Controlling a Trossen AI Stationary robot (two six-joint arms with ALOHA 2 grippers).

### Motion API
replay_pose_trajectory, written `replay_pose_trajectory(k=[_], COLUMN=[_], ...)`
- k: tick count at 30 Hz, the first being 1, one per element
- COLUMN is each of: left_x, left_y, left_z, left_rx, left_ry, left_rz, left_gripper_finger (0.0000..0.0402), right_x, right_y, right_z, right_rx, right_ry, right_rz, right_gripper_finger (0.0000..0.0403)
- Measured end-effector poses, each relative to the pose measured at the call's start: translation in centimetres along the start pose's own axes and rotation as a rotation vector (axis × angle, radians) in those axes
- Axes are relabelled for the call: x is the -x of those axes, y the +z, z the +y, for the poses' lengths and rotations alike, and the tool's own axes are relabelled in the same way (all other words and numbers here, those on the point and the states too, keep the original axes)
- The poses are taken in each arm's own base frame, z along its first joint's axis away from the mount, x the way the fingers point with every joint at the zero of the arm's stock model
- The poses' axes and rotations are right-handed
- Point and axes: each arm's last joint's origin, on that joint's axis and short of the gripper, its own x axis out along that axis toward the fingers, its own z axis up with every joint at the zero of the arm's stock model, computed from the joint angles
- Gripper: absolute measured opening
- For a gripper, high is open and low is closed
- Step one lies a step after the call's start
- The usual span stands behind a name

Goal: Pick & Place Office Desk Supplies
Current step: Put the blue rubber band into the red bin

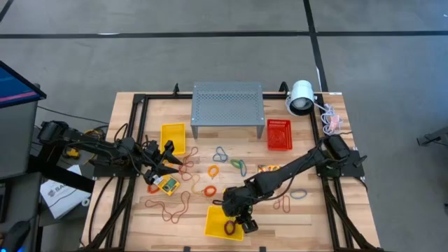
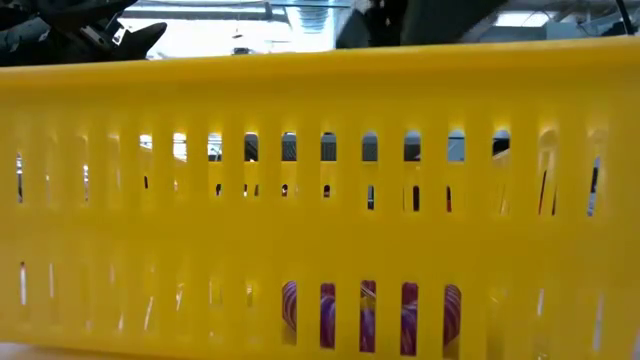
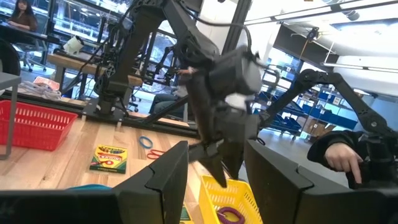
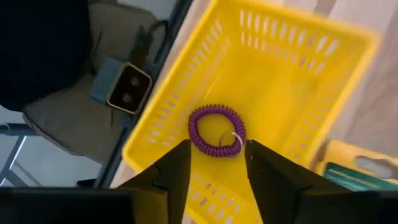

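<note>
Looked straight down on a wooden table (image 1: 308, 225) edged by a black frame. Found the right gripper (image 1: 243, 224) at 6 o'clock, hung over a yellow slotted basket (image 1: 214, 222) set against the near edge, with fingers parted and clamped on nothing. Saw a purple coil loop (image 4: 216, 129) lying loose on that basket's floor, directly beneath the parted fingers. Found the left gripper (image 1: 170, 163) at 9 o'clock, likewise spread apart and empty, just above a crayon box (image 1: 166, 184). Counted two yellow baskets, with the second yellow basket (image 1: 173, 138) at 10 o'clock, and one red basket (image 1: 278, 134) at 2 o'clock. Counted two crayon boxes for certain, with the other crayon box (image 1: 268, 169) right of centre beside the right arm. Counted about nine rubber-band loops (image 1: 213, 171) scattered across the middle, in brown, orange, red, green and blue. Noted a grey perforated stand (image 1: 227, 105) at 12 o'clock and a white lamp (image 1: 302, 96) at 1 o'clock, both along the far edge. Found open bare wood mainly toward 4 and 8 o'clock.
</note>
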Motion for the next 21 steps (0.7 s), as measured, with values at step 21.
replay_pose_trajectory(k=[21], left_x=[-0.1], left_y=[0.2], left_z=[0.0], left_rx=[-0.090], left_ry=[0.001], left_rz=[-0.002], left_gripper_finger=[0.0155], right_x=[10.4], right_y=[-0.4], right_z=[3.0], right_rx=[0.141], right_ry=[-0.720], right_rz=[-0.064], right_gripper_finger=[0.0176])
